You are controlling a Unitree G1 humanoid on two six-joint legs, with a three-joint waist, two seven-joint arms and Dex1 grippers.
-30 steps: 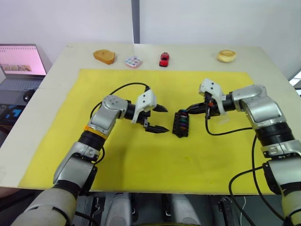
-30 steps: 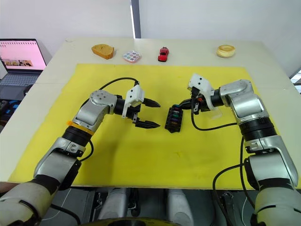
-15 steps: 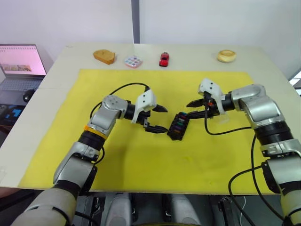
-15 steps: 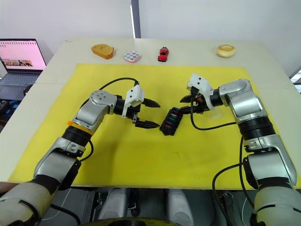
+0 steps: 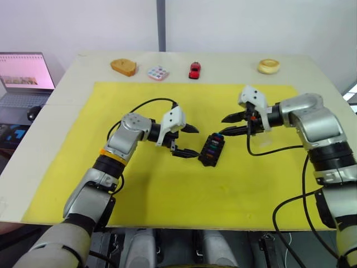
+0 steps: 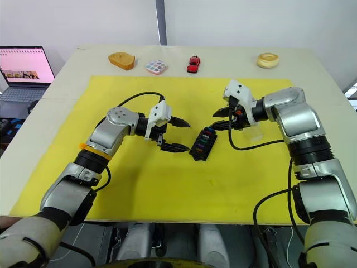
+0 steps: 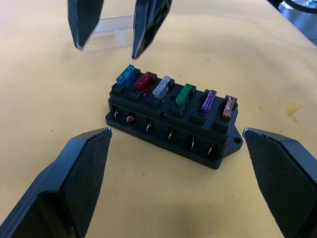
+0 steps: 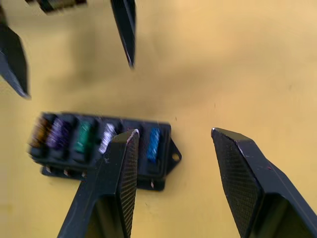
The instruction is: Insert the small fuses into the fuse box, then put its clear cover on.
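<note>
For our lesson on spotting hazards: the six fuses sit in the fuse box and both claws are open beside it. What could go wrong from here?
1. The clear cover lies behind the right claw, hard to see; a grasp might miss it.
2. The fuse box lies loose and askew on the yellow mat; pressing the cover on could push it aside.
3. The left claw hangs close and might knock the box.

Head stereo pair looks forward and down over the mat (image 5: 167,190). Wrist cameras sit close, facing each other across the shared fuse box (image 7: 171,124).
</note>
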